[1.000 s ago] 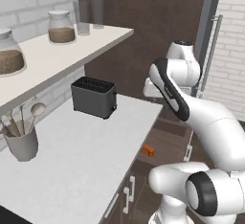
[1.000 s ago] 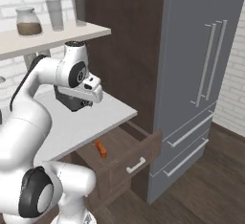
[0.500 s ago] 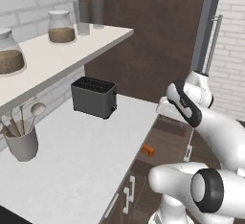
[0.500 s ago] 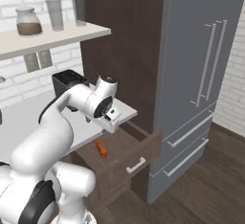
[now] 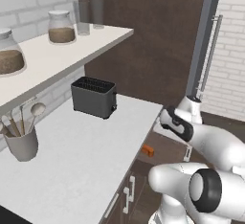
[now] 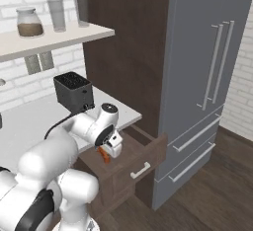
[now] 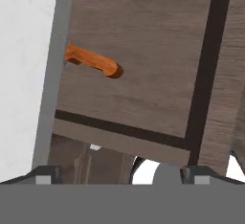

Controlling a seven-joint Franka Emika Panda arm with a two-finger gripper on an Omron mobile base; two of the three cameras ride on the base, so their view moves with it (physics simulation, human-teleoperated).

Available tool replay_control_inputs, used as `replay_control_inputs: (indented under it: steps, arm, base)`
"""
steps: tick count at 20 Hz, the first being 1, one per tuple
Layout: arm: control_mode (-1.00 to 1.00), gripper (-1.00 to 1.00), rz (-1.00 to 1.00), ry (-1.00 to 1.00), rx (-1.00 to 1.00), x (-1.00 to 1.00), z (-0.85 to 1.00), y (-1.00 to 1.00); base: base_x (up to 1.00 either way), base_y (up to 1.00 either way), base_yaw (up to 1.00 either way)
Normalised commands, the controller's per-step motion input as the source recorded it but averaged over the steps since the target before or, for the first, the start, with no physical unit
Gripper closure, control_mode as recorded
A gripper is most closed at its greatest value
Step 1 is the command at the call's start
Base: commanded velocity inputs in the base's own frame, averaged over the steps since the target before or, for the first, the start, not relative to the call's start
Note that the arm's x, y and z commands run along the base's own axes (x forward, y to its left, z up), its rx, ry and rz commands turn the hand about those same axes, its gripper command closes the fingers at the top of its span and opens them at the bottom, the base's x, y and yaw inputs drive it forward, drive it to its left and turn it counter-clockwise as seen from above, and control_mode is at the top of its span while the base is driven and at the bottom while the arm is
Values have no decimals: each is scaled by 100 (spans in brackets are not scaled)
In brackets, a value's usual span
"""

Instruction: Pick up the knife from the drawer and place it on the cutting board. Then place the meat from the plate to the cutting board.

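Left base view: the drawer (image 5: 165, 146) stands open below the counter (image 5: 81, 146) edge, the knife (image 5: 147, 150) lying inside at its 9 o'clock side. A toaster (image 5: 94, 97) sits at the counter's 12 o'clock.

Right base view: the gripper (image 6: 113, 147) hangs over the open drawer (image 6: 133, 158), just beside the knife (image 6: 103, 154); whether its fingers are parted I cannot tell.

Hand view: the knife's orange handle (image 7: 91, 59) lies on the drawer floor (image 7: 143, 50) at 10 o'clock, blade hidden under the counter edge (image 7: 50, 74).
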Motion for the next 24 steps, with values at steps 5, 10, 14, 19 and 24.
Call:
replay_control_inputs:
  steps: [5,10,14,19,24]
  arm:
    - [-100,-100,-5,7,0,48,-53,-15]
    - [-100,-100,-1,5,0,34,-45,-29]
    - [-100,-100,0,0,0,6,-48,-34]
    - [-100,-100,0,0,-1,0,-50,-30]
    - [-100,-100,-1,0,-8,-33,-41,-62]
  base:
    - [0,0,0]
    - [0,0,0]
    - [0,0,0]
    - [0,0,0]
    - [0,0,0]
